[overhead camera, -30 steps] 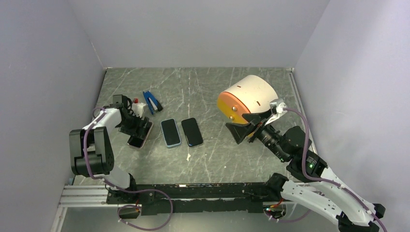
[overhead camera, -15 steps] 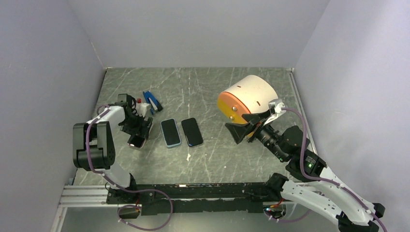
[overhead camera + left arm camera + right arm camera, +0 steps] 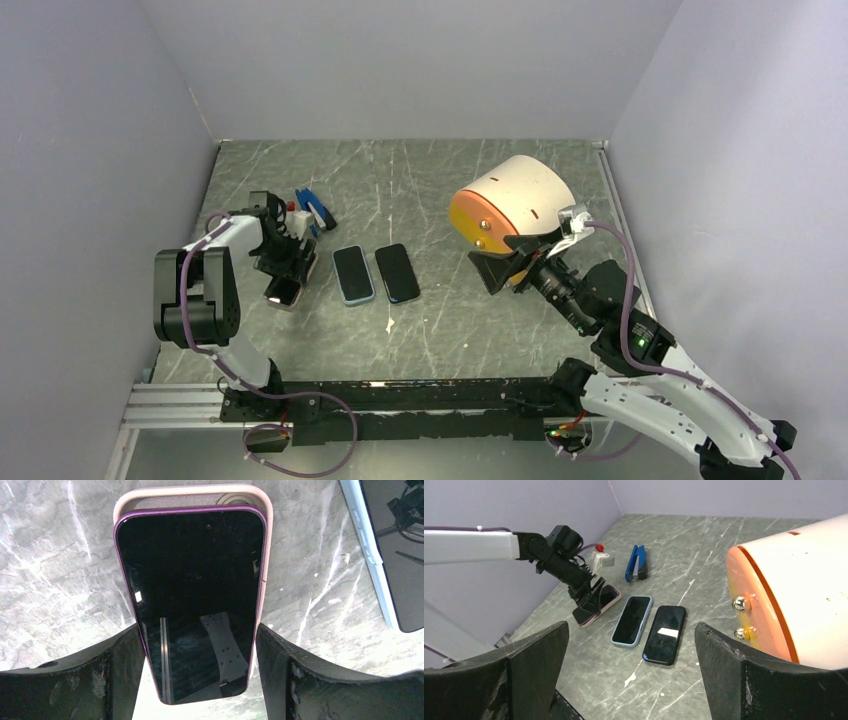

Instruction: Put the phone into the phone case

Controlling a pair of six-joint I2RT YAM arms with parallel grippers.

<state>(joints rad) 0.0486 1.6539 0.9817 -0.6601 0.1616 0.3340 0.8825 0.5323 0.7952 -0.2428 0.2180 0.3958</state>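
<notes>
A black phone with a purple edge (image 3: 190, 595) lies partly over a pale pink phone case (image 3: 267, 540), whose rim shows beyond the phone's far end and right side. The phone's near end looks raised off the table. My left gripper (image 3: 197, 680) is shut on the phone's two long sides near that end. In the top view the left gripper (image 3: 288, 262) and the phone (image 3: 283, 292) are at the table's left. My right gripper (image 3: 497, 265) is open and empty, held above the table's right side, far from the phone.
A phone in a light blue case (image 3: 353, 274) and a bare black phone (image 3: 397, 272) lie side by side mid-table. A blue stapler lies behind the left gripper. A big white-and-orange drum (image 3: 510, 205) stands right.
My left wrist has shifted a little to the right and away, still holding the phone over the pink case. The right arm has barely moved.
</notes>
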